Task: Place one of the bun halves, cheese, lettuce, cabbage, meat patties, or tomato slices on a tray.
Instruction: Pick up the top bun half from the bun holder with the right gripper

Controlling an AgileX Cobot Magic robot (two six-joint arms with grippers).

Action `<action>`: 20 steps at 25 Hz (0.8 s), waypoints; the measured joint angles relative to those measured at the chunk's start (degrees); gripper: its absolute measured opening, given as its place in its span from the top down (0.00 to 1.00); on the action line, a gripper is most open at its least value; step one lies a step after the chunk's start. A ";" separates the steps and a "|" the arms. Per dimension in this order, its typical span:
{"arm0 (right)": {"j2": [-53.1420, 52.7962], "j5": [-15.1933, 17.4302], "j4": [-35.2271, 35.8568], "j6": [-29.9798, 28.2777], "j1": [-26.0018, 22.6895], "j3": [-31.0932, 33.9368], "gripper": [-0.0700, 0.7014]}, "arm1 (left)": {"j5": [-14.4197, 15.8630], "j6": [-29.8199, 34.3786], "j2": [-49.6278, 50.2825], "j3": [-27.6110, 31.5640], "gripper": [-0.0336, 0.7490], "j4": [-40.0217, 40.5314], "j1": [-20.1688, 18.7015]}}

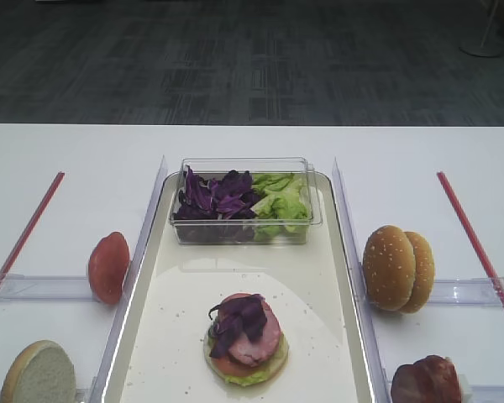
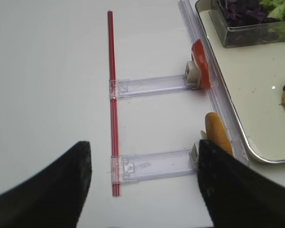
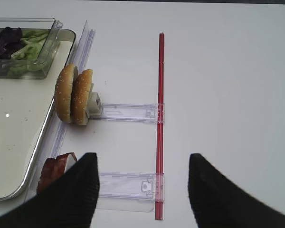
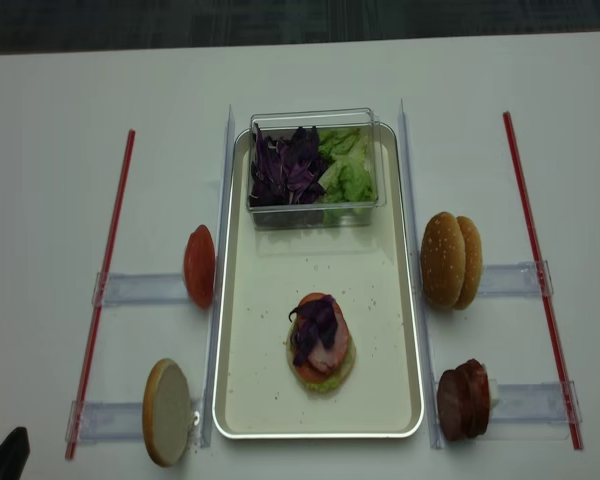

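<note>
A: Where are the buns?

B: They stand on edge, right of the tray, touching each other.

A: How to take one?

B: I think it is light and soft, so pinch gently across the faces. The right gripper is open and empty, near them. The left gripper is open too.

Two high cameras look down on the tray; each wrist camera skims the tabletop beside it, sharing its edge.
</note>
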 joint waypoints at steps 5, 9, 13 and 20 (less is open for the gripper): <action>0.00 0.00 0.00 0.00 0.00 0.00 0.33 | 0.00 0.00 0.00 0.00 0.39 0.00 0.00; 0.00 0.00 0.00 0.00 0.00 0.00 0.33 | 0.00 0.00 0.00 0.00 0.39 0.00 0.00; 0.00 0.00 0.00 0.00 0.00 0.00 0.33 | 0.00 0.00 0.00 0.00 0.39 0.00 0.00; 0.00 0.00 0.00 0.00 0.00 0.00 0.33 | 0.00 0.00 0.00 0.00 0.39 0.00 0.00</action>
